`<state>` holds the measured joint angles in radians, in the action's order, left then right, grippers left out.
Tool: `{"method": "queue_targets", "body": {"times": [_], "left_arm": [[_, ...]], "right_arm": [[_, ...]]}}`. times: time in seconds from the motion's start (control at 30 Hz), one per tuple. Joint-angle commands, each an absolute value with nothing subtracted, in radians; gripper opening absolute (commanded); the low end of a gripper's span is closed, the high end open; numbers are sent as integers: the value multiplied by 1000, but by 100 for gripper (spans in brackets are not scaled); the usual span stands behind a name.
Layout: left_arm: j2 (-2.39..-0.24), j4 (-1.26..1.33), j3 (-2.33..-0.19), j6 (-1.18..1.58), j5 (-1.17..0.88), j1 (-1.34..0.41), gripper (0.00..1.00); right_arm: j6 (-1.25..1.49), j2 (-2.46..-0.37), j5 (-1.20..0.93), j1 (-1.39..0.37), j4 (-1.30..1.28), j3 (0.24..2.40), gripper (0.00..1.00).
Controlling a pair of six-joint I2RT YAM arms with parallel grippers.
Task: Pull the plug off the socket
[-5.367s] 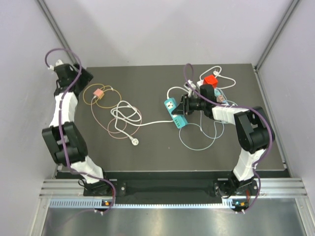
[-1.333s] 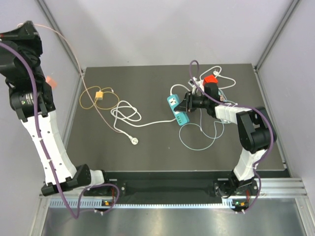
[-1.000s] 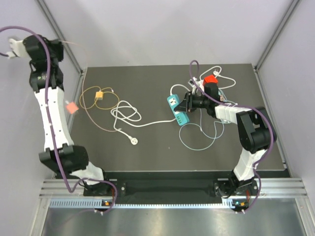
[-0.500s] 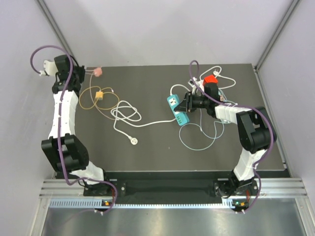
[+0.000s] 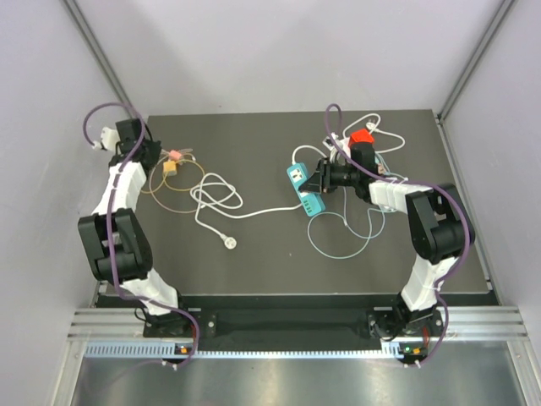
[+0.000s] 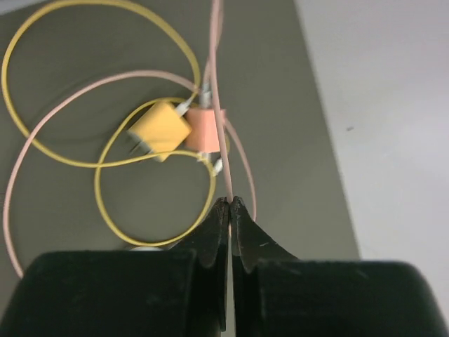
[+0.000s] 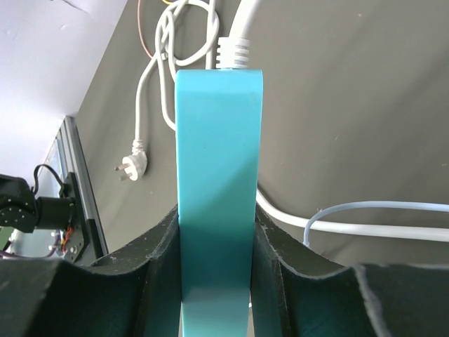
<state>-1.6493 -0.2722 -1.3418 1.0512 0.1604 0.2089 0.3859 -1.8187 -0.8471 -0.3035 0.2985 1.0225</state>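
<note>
Left gripper (image 6: 229, 210) has dropped tableward, tips pinching thin pink cord (image 6: 219, 105). I see right gripper (image 7: 217, 232) clamping teal plastic power strip (image 7: 219, 140); long white pastel-outlet socket strip (image 5: 378, 168) at far right, pt hidden.

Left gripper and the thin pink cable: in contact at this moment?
Touching. The left wrist view shows the left gripper shut on the pink cable, which runs up out from between its closed tips.

From above the near edge we overlook the bench (image 5: 279, 279). Past the left gripper (image 6: 229, 203), one wrist view closely faces the yellow adapter (image 6: 160, 130) near the far-left corner. The other runs along the teal strip (image 7: 219, 175) toward the left edge. Overhead shares both.
</note>
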Motion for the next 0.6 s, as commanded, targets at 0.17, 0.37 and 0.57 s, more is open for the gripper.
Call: {"method": "queue_targets", "body": {"times": [0.17,0.37,0.57], "left_arm": [[-1695,-91,-1168,960,13,253,22],[-1618,28,-1054,875,-146,307,58],[-1494,-15,-1031,740,-224,331,88]], "right_arm": [[364,-1807,-876,-305,339,1063,0],[361,-1807,-877,-302,334,1066,0],[353,-1795,-876,-288,327,1069,0]]}}
